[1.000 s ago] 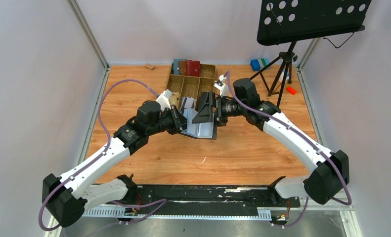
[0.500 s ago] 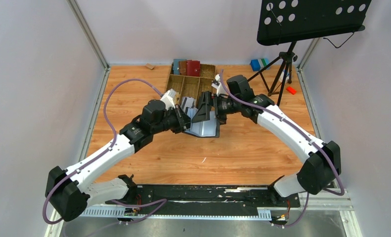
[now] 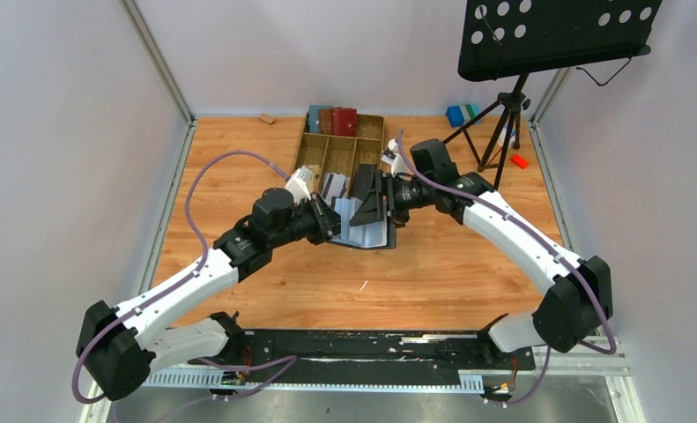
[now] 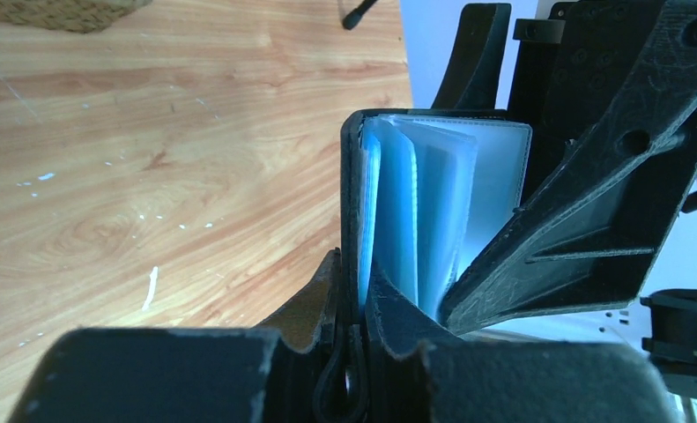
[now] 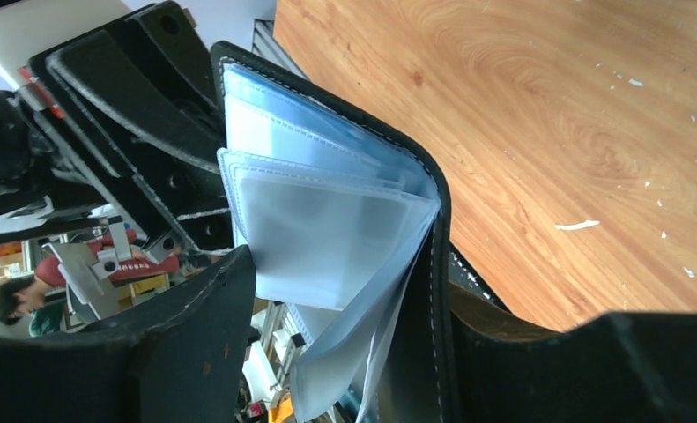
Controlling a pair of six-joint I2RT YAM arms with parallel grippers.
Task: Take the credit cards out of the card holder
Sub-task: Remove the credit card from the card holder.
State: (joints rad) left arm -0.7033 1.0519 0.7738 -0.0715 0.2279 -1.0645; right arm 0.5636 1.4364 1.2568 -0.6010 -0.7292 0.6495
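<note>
Both wrist views reveal fanned sleeve pages [image 5: 327,229]; left gripper [image 4: 355,304] clamps card holder [image 4: 352,194], right gripper [image 5: 353,308] apart.

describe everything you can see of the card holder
The card holder is a small black folding case with a stitched edge, looking like leather. It is open and held up in the air, its translucent grey-blue sleeve pages fanned apart. The left end effector pinches one cover; the right end effector straddles the other cover and the pages, jaws apart.
</note>
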